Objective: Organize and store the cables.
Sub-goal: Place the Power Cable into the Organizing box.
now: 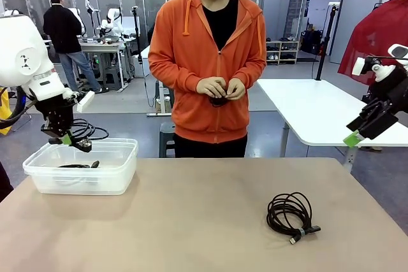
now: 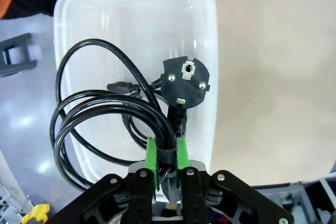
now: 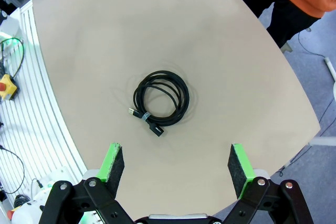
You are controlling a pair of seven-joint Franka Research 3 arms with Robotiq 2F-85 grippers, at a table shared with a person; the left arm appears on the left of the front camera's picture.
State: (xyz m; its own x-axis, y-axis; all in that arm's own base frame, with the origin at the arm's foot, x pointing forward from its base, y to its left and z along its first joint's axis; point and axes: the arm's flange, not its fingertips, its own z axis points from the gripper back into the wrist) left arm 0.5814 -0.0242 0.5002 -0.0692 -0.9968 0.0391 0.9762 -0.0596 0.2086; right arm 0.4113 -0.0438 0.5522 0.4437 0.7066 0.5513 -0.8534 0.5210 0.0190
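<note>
My left gripper (image 1: 69, 138) (image 2: 167, 157) is shut on a coiled black cable (image 2: 105, 114) with a round power plug (image 2: 186, 82), holding it by its tie just above the clear plastic bin (image 1: 124, 157) (image 2: 205, 30). Another dark cable (image 1: 76, 165) lies inside the bin. A second coiled cable (image 1: 290, 213) (image 3: 160, 98) with small plug ends lies on the table at the right. My right gripper (image 1: 360, 128) (image 3: 176, 163) hangs open high above that coil, nothing between its fingers. The person's hands (image 1: 220, 87) hold a small dark coil at the waist.
The tan table (image 1: 191, 221) stretches between the bin and the loose coil. The person in an orange hoodie (image 1: 207, 62) stands at the far edge. A white table (image 1: 319, 106) stands behind on the right.
</note>
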